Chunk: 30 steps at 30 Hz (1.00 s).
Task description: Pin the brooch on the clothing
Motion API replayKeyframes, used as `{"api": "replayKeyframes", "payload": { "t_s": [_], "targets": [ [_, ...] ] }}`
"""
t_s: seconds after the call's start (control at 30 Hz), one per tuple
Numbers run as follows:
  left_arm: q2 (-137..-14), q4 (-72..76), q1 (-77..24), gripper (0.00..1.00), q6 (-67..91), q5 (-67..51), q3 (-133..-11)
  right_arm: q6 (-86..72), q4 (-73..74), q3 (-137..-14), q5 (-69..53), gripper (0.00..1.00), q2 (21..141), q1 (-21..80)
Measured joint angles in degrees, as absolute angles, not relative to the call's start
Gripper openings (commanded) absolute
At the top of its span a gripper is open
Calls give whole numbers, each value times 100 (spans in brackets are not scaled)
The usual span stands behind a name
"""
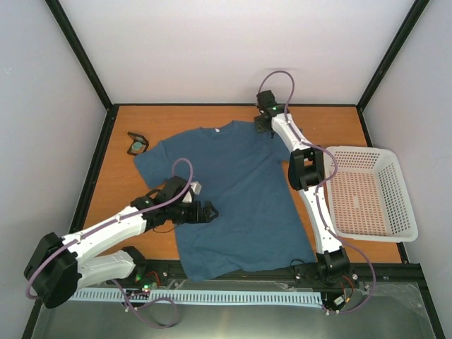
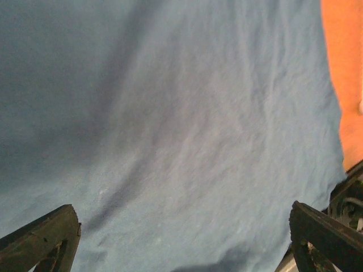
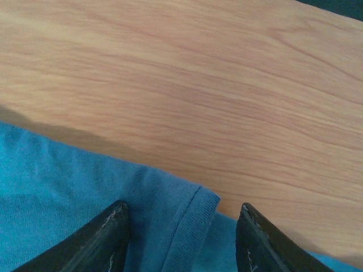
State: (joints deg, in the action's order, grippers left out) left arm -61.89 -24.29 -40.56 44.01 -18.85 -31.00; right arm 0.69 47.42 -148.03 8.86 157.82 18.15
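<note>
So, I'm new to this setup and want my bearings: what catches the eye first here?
A dark blue T-shirt lies spread across the middle of the wooden table. The left arm's fingers hang open over its near left part, while the right arm's fingers straddle a hemmed edge at its far side. A white basket stands at the right.

Soft matt cloth T-shirt point(image 1: 236, 198) on smooth wood-grain table point(image 1: 339, 131); white plastic mesh basket point(image 1: 367, 191).

Overhead; both wrist cameras near shirt point(image 1: 240, 191)
</note>
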Motion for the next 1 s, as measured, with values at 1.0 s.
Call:
{"api": "replayKeyframes", "payload": {
  "t_s": [1.0],
  "targets": [
    [-12586, -1503, -2119, 96, 2443, -1363, -10160, -198, 4497, -11703, 668, 36, 13675, 351]
  ]
}}
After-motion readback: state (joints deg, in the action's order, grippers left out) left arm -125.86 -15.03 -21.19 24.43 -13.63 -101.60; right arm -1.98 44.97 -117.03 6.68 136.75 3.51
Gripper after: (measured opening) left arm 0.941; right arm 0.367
